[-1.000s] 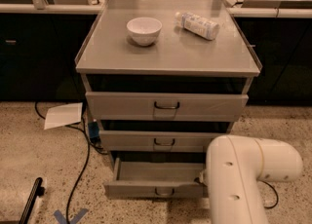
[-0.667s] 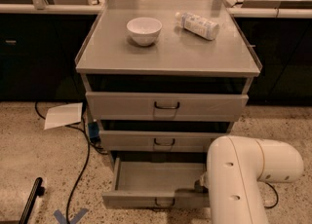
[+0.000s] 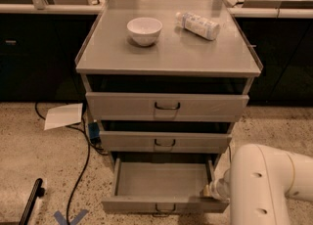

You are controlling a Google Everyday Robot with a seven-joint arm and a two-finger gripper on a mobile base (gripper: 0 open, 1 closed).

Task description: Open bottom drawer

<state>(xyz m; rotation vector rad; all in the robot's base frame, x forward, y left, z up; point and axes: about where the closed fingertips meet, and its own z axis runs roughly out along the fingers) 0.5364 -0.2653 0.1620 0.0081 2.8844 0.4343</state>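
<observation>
A grey metal cabinet [image 3: 168,57] with three drawers stands at the centre of the view, seen from above and in front, on a speckled stone floor [image 3: 29,165]. On its flat top, a small round white bowl [image 3: 145,30] sits upright toward 11 o'clock. A clear plastic bottle with a pale label [image 3: 198,25] lies on its side toward 1 o'clock, well apart from the bowl.

The widest grey drawer front [image 3: 166,105] is at the top and the mid-sized grey drawer front [image 3: 165,142] is below it. Each has a small dark loop handle at its centre.

The bottom drawer [image 3: 161,180], at 6 o'clock, stands pulled well out, so its bare grey inside shows. Its dark loop handle [image 3: 165,208] is at the front edge.

The robot's thick white arm [image 3: 259,185] fills the 4 to 5 o'clock corner. Its gripper [image 3: 213,190] is at the drawer's right front corner, mostly hidden by the arm. Whether it is open, closed or holding anything cannot be told.

On the floor at 9 o'clock lies a white sheet of paper [image 3: 63,116], with a black cable [image 3: 80,170] trailing down beside it. A blue tape cross [image 3: 68,217] and a black bar-shaped object [image 3: 32,202] lie near 7 o'clock.
</observation>
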